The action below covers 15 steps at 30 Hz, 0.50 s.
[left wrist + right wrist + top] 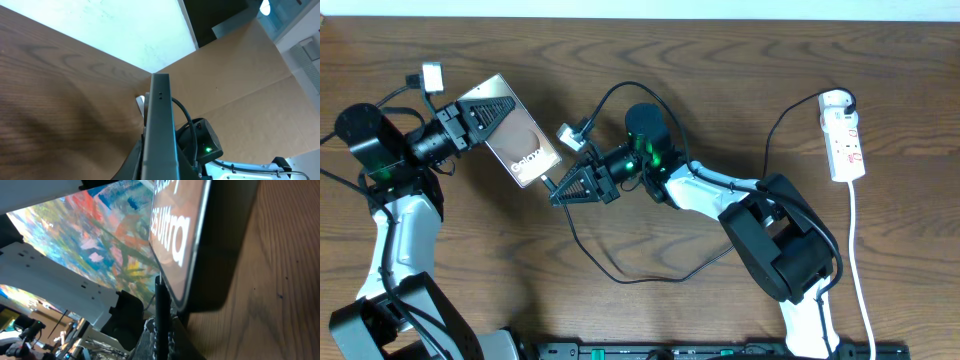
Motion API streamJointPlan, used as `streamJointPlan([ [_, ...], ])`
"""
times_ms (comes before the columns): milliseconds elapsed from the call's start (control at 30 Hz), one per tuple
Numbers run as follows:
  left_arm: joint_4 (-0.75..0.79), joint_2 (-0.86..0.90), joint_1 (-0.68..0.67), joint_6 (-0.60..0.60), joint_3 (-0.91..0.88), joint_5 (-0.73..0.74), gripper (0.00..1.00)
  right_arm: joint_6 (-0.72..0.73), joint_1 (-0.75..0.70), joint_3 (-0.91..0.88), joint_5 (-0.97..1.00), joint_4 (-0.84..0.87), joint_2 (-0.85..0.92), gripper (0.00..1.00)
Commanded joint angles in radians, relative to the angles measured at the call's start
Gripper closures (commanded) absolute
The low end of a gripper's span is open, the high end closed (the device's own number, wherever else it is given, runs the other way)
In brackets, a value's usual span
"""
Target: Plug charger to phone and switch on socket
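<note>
The phone (520,140), bronze with white lettering, is held tilted above the table at the upper left, and my left gripper (478,112) is shut on its upper end. In the left wrist view the phone (160,125) shows edge-on between the jaws. My right gripper (558,192) is shut on the charger plug tip (546,182), right at the phone's lower end. In the right wrist view the thin black charger (160,315) points up at the phone's edge (215,240). Whether the tip is inside the port is hidden. The charger cable (620,280) loops over the table. The white socket (843,135) lies far right.
A white cord (860,260) runs from the socket toward the front edge. My left wrist camera, small and white, is at the upper left and my right one (570,133) beside the phone. A black bar (720,350) lines the front edge.
</note>
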Motion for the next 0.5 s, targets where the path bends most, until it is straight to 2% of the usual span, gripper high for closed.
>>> streamJointPlan([
  [0, 0.009, -0.011, 0.006, -0.008, 0.004, 0.024, 0.93, 0.013, -0.012, 0.010, -0.006, 0.003, -0.015, 0.99],
  [467, 0.008, -0.011, -0.003, -0.009, 0.004, 0.031, 0.93, 0.021, -0.011, 0.010, 0.009, 0.003, -0.015, 0.99],
])
